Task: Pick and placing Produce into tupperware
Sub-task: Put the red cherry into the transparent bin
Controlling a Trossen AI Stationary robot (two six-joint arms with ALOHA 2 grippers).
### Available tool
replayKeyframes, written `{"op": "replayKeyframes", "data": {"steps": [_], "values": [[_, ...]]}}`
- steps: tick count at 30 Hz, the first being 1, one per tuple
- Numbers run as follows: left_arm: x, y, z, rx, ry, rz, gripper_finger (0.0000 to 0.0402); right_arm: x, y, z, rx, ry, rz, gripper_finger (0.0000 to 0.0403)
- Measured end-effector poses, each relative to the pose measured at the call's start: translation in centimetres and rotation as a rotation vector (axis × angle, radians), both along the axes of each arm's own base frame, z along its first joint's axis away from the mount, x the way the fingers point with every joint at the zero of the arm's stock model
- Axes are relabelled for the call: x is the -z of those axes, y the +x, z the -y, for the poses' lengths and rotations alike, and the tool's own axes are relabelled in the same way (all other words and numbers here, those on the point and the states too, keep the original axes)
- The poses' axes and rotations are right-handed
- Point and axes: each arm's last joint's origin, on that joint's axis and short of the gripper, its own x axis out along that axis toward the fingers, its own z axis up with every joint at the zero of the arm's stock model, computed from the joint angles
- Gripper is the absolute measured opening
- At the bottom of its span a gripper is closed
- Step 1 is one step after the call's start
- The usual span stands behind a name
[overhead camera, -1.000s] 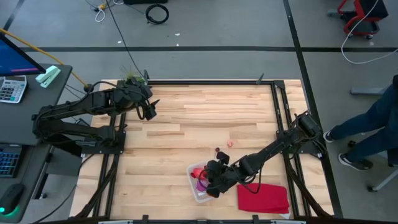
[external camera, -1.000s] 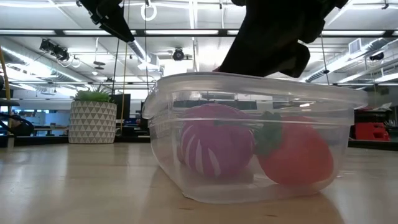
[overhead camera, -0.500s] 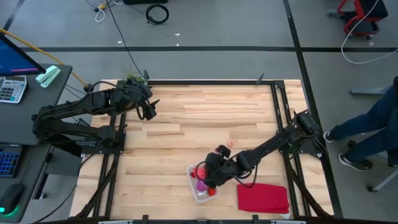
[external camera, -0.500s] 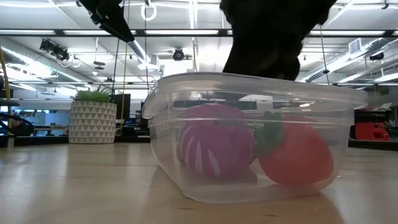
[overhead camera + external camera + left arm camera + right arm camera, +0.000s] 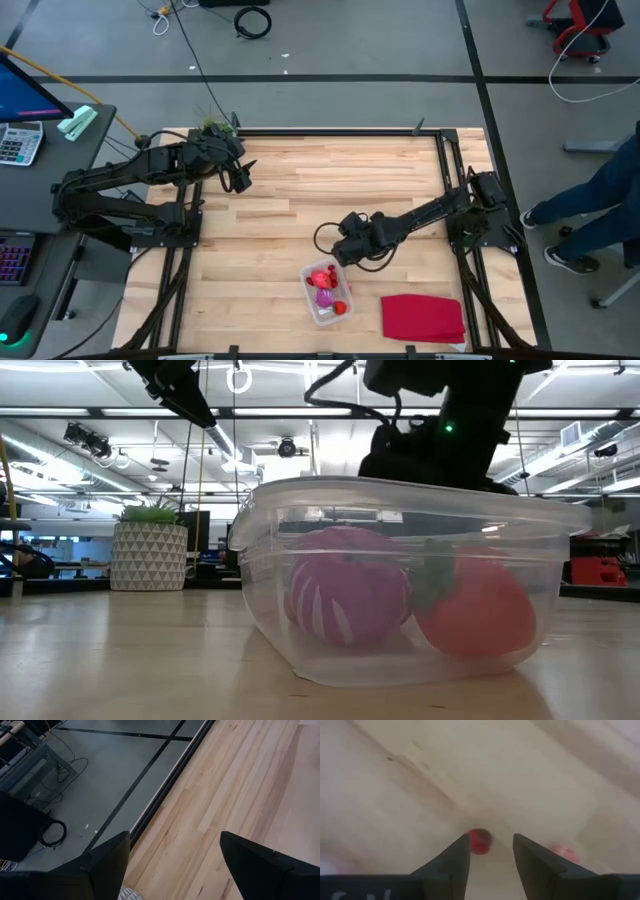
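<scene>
The clear tupperware (image 5: pixel 325 292) stands near the table's near edge and holds a purple piece (image 5: pixel 350 600) and red pieces (image 5: pixel 475 612). My right gripper (image 5: pixel 345 240) hovers open just beyond the tupperware's far side, pointing down at the table. In the right wrist view a tiny red piece (image 5: pixel 480 840) lies on the wood just past the open fingers (image 5: pixel 491 840), and a pinkish-red piece (image 5: pixel 564 854) lies beside it. My left gripper (image 5: pixel 240 178) waits open near the far left corner (image 5: pixel 172 855).
A flat red cloth (image 5: pixel 422 318) lies at the near edge, right of the tupperware. A green plant in a white patterned pot (image 5: pixel 148 555) stands at the far left corner. A person's leg (image 5: pixel 590 205) shows beyond the table's right side. Bare wood (image 5: pixel 330 185) fills the middle.
My right gripper has drawn back from above the tupperware toward the table's far edge and now hangs over the small red pieces on the wood. The tupperware has stayed in place, and its contents show uncovered from above.
</scene>
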Motion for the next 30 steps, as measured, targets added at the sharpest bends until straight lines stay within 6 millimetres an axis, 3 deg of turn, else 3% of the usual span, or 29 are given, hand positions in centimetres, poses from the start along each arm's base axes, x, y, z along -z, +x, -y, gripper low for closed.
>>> {"op": "replayKeyframes", "data": {"steps": [7, 17, 30], "values": [[0.0, 0.0, 0.0, 0.000, 0.000, 0.000, 0.0316, -0.1, 0.4, -0.3, -0.004, 0.016, 0.045, 0.0154], [0.0, 0.0, 0.0, 0.001, 0.001, -0.001, 0.0316, 3.2, -1.3, -0.2, 0.010, 0.022, 0.066, 0.0154], [0.0, 0.0, 0.0, 0.000, 0.000, 0.000, 0.0316, 4.1, -1.8, 0.4, 0.038, -0.045, 0.097, 0.0147]]}}
